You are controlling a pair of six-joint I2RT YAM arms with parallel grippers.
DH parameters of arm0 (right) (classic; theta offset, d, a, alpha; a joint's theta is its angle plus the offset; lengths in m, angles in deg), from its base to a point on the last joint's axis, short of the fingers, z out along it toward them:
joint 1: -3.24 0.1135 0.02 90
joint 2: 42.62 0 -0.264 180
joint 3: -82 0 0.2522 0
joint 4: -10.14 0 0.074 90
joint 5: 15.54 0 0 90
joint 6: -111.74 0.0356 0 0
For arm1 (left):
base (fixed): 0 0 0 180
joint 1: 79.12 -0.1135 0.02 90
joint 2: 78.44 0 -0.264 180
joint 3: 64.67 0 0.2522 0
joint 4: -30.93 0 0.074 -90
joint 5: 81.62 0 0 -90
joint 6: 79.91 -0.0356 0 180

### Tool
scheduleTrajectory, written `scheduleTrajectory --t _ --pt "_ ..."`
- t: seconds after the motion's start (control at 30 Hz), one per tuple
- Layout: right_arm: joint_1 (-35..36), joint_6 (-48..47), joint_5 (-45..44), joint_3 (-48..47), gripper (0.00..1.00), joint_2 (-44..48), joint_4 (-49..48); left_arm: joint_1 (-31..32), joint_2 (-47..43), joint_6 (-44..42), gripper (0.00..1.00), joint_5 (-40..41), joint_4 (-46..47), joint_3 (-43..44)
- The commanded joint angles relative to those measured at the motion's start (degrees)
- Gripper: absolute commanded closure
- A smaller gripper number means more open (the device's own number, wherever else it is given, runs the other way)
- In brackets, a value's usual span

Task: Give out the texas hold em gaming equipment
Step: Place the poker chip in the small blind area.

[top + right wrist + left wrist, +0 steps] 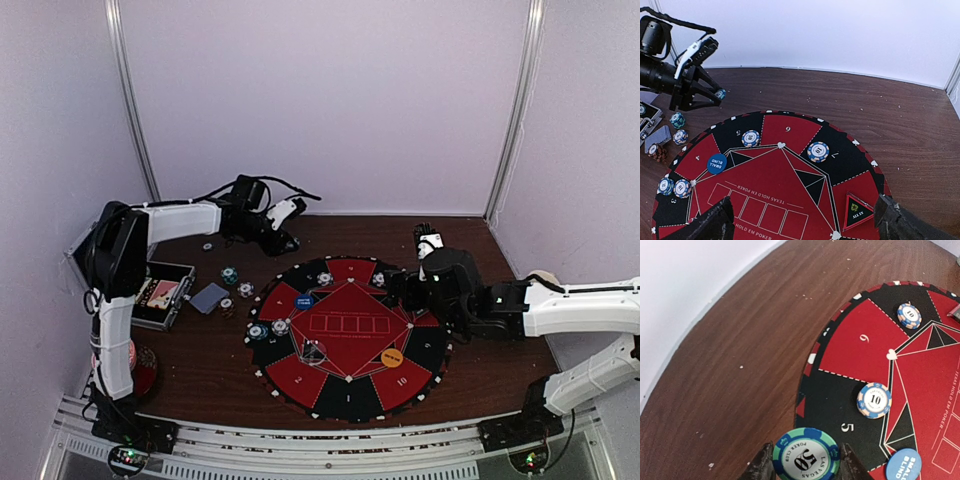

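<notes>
Left gripper [806, 464] clamped tight on the teal 50 chip [806, 452], pinched by its rim, over bare table [740, 340] just off the mat [850, 340] at the mat's 11 o'clock in top view. Right gripper [804, 210] spread wide, holding nothing, over the mat's upper right. Risks: releasing here puts the chip off-mat, and an edge-on landing likely rolls. Seat 5's 10 chip [874, 400] could get knocked on approach.
</notes>
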Motion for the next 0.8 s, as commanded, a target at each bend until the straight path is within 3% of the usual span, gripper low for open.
scheduleTrajectory --t 0.0,0.43,0.77 --pt "0.4 -0.3 -0.7 -1.3 0.02 -0.1 -0.5 2.4 4.2 0.7 0.69 -0.1 -2.4 5.1" --pt "0.5 -0.4 -1.0 -1.7 0.02 -1.4 -0.4 4.5 18.0 4.7 0.69 3.1 -7.6 20.8" --pt "0.4 -0.5 -0.9 -1.8 0.02 -1.7 -0.5 5.2 21.0 5.7 0.68 2.4 -7.4 23.5"
